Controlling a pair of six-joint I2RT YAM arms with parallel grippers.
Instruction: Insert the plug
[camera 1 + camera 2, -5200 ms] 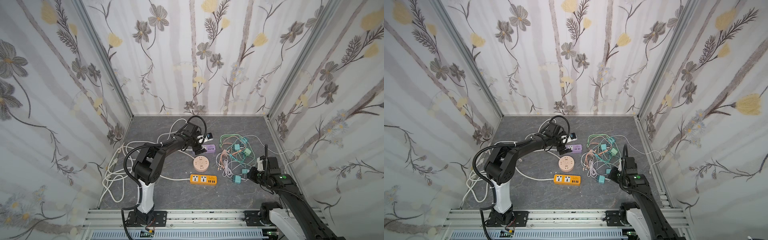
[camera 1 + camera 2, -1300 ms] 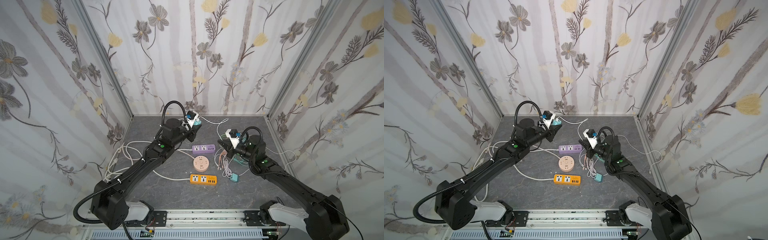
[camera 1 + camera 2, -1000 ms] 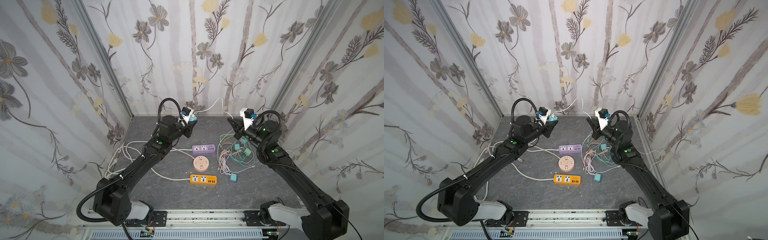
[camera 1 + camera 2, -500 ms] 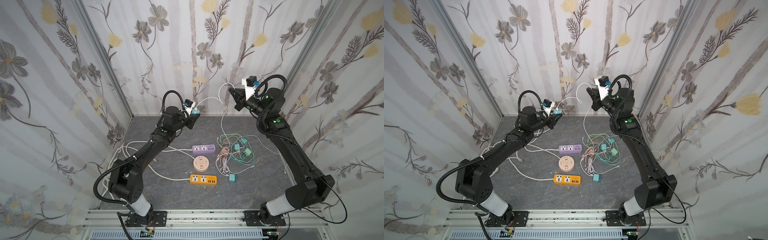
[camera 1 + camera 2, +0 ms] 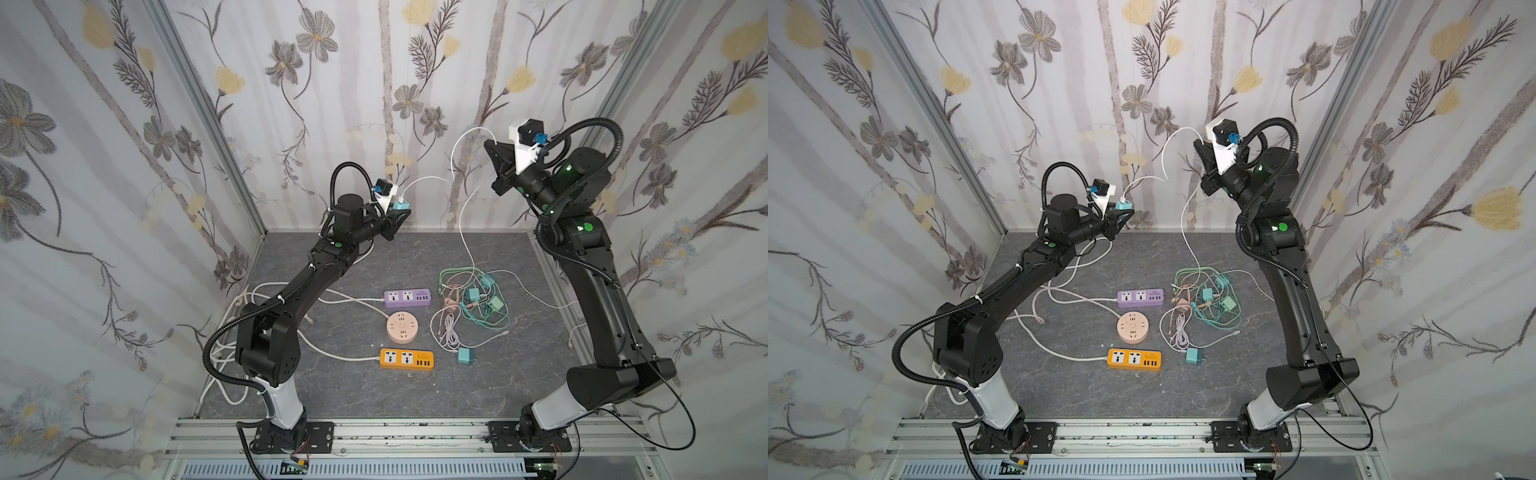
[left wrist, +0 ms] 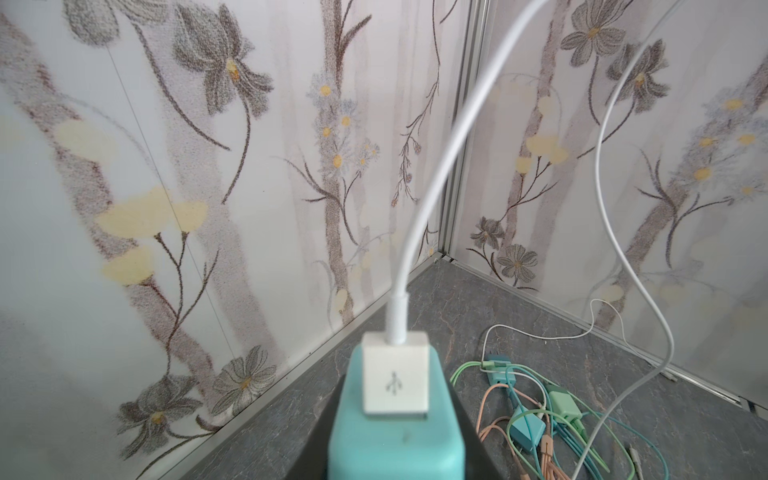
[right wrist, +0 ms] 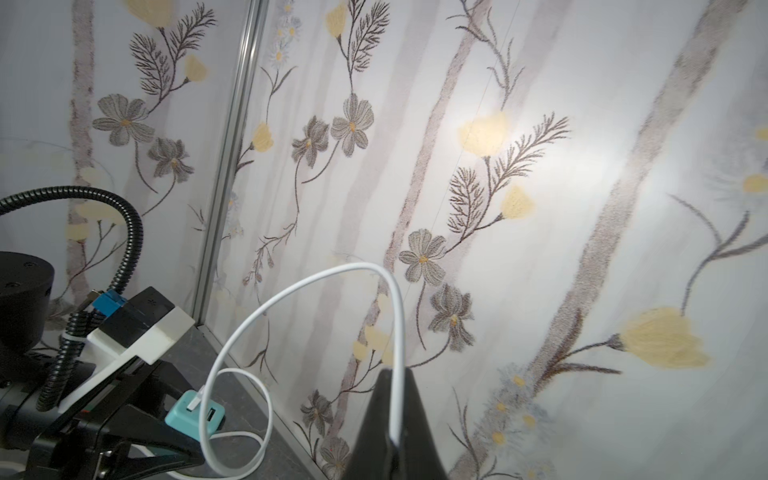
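The left fingers [image 5: 398,217] are clamped on the teal adapter [image 5: 402,205], held up off the counter [image 5: 353,395] at the far side, left of centre, close to the back wall. The left wrist view shows a white USB plug [image 6: 395,378] already seated in the adapter's upper face. Its mains prongs are hidden, so I cannot tell which way they point.

The right fingers [image 7: 374,424] are pressed together on the white cable [image 7: 316,278], pinching it high at the far right, well above the adapter. From the USB plug the cable arches up to that pinch. Beyond it, in both top views, it drops to the tangle of cables [image 5: 473,299] lying right of centre.

By my reading the USB end is done and the step in hand is freeing this lead from the tangle and carrying the adapter toward a socket.

Three candidates lie between the arms: the purple strip [image 5: 406,298] farthest, the round pink socket [image 5: 402,328] in the middle and the orange strip [image 5: 406,359] nearest.

The next move calls for bringing the adapter down over one of them with its prongs facing the holes. The right arm should give slack so the cable neither tugs the adapter askew nor drags the tangle across the strips. None of them looks fixed down, so a push that is off line would likely slide it.
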